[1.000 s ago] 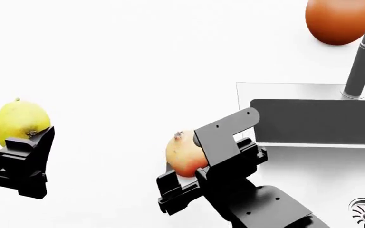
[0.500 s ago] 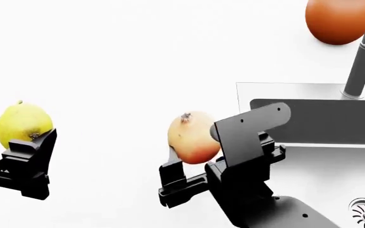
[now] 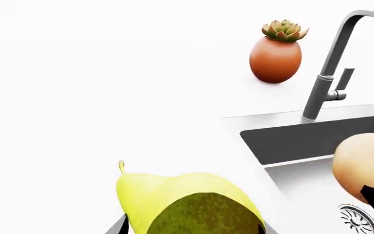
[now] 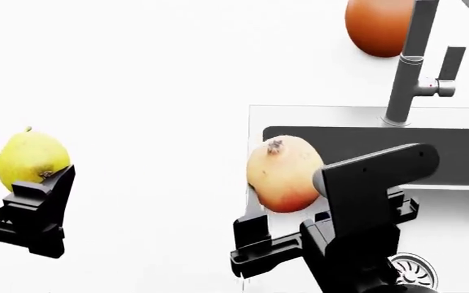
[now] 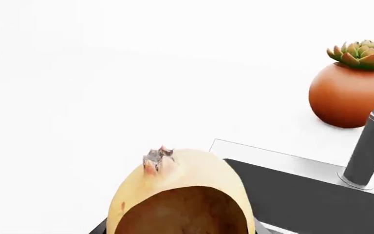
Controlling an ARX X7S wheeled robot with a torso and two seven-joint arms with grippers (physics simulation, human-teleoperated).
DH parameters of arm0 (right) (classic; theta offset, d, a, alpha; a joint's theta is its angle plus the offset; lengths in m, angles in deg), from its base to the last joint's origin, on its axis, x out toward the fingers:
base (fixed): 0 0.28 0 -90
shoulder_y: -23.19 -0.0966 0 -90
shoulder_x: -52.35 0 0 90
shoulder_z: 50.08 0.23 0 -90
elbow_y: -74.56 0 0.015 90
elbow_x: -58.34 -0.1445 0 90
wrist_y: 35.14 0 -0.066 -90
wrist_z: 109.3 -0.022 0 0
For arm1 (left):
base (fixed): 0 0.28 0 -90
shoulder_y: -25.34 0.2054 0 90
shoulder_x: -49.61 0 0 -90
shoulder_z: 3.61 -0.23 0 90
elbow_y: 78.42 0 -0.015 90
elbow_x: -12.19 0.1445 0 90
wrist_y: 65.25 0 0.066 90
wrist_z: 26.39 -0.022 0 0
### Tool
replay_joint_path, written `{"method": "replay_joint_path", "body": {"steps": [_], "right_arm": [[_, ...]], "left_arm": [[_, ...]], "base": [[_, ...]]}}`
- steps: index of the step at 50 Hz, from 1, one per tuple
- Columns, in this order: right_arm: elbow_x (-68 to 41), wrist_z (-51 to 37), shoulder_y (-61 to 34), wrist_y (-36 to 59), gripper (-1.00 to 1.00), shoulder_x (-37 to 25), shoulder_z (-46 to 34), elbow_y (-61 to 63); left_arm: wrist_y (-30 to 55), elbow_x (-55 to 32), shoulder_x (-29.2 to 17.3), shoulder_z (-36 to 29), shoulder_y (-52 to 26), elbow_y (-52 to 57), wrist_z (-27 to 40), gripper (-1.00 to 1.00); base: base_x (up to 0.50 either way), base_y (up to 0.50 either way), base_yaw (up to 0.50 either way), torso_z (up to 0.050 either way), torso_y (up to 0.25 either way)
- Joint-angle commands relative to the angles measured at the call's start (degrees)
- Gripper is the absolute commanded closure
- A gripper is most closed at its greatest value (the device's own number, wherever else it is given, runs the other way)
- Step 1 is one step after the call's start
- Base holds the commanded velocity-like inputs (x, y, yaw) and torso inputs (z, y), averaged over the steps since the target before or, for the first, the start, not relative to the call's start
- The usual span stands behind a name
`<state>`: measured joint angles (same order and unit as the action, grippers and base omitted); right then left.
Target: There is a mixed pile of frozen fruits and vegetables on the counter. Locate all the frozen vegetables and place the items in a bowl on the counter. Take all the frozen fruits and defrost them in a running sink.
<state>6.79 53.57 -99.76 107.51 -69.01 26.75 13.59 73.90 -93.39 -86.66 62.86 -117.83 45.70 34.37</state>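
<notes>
Grippers both loaded: your right gripper (image 4: 279, 213) clamps round yellow-to-red crowned fruit (image 4: 284, 173) at grey steel sink (image 4: 463, 152) edge; left gripper (image 4: 19, 189) clamps yellow pear-shaped fruit (image 4: 31, 157) over white tabletop (image 4: 153, 79).

No text, label, brand, number or sign can be read anywhere: the counter (image 4: 137, 73), the sink (image 4: 463, 146), the faucet (image 4: 405, 67) and both fruits carry plain, unmarked surfaces in all three views.
</notes>
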Motion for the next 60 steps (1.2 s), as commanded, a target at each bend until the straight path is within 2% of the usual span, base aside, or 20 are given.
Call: {"method": "replay_joint_path", "body": {"steps": [1,29,35,52,60], "right_arm": [[1.8,0.6,1.2,0.3,1.0,-1.0,0.7,1.7],[2.8,1.9,2.4,-1.2,1.0,-2.1,-0.8,2.2],[4.2,2.0,3.3,-2.7,1.0,-2.7,-1.0,2.8],[6.3,2.3,2.3,-1.6,1.0,-1.3,-5.3,0.7],[6.5,6.1,-4.3,0.0,1.0,2.7,-7.3,-14.8]], "left_arm": [[-1.4,-0.5,-0.2,0.6,0.5,0.3,0.2,1.0],[-2.2,1.0,-0.1,0.4,2.2,1.0,-0.6,1.0],[-2.2,1.8,0.2,0.1,2.4,0.7,-0.8,1.0],[-2.8,2.6,-0.1,0.3,3.4,0.6,-1.8,1.0],[-2.9,2.1,-0.7,0.5,3.6,1.0,-1.9,1.0]], "base": [[0.0,-0.5,0.0,0.0,0.0],[0.0,-0.5,0.0,0.0,0.0],[0.25,-0.49,0.0,0.0,0.0],[0.26,-0.04,0.0,0.0,0.001],[0.0,0.0,0.0,0.0,0.001]]}}
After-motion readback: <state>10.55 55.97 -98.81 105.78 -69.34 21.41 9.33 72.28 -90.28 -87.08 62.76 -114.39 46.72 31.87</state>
